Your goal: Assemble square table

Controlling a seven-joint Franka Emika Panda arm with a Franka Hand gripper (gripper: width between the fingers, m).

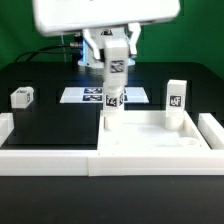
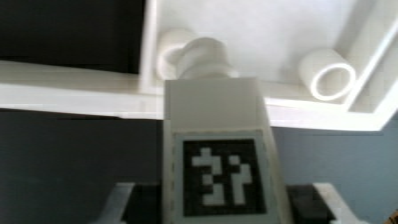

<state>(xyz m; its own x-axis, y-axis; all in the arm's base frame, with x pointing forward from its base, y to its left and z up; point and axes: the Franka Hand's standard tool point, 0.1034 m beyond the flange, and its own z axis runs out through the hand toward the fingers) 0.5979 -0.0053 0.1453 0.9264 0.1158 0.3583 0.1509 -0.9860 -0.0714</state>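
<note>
My gripper (image 1: 113, 84) is shut on a white block leg (image 1: 112, 104) with a black-and-white tag, holding it upright. The leg's lower end is at the near left corner of the white square table top (image 1: 150, 131) as the exterior view shows it. In the wrist view the leg (image 2: 217, 130) runs from between my fingers (image 2: 135, 200) to a round corner socket (image 2: 182, 52), whose opening it partly hides. I cannot tell whether it is seated. Another socket (image 2: 333, 78) is open. A second leg (image 1: 177, 98) stands at the top's far right corner. A third leg (image 1: 22, 97) lies on the black table at the left.
The marker board (image 1: 88, 95) lies flat behind the table top, near the arm's base. A long white border rail (image 1: 55, 160) runs along the front and up both sides (image 1: 210, 126). The arm's white body hangs above the middle.
</note>
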